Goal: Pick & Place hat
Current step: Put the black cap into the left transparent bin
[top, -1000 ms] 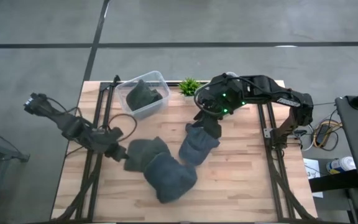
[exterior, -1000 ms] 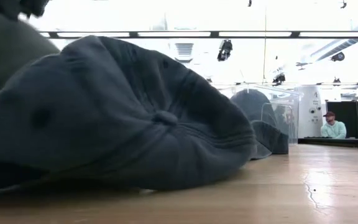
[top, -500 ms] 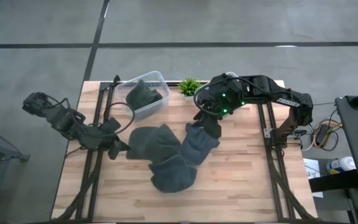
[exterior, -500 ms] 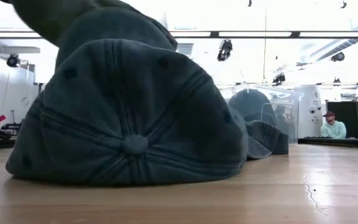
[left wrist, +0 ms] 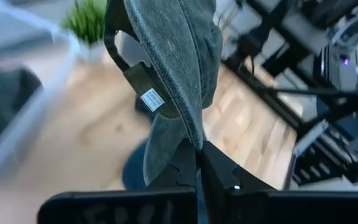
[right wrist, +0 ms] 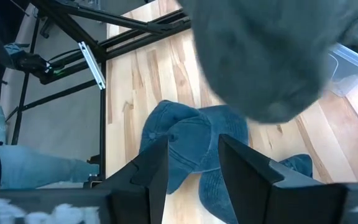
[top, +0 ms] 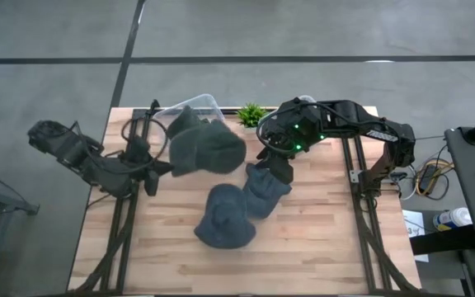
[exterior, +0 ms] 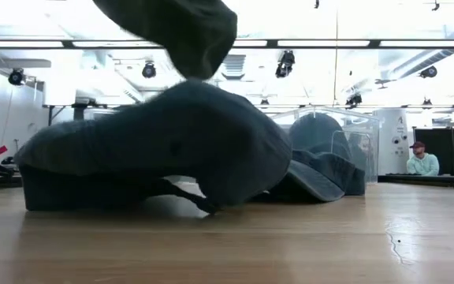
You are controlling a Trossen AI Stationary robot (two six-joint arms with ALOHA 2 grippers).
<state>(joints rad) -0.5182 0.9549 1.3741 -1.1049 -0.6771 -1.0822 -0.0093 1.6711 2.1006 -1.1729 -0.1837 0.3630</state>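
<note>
Hat hangs in the air near the table's far left corner, over the clear bin, its brim pinched tight in the left gripper; right gripper, fingers spread, waits above two hats mid-table

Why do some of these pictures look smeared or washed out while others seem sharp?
Left wrist view: the plastic bin and plant smear while the held hat stays sharp. Low view: bright ceiling lights wash out the room behind the hat on the table. Right wrist view: the near hat looms soft. High view: even and crisp.
</note>
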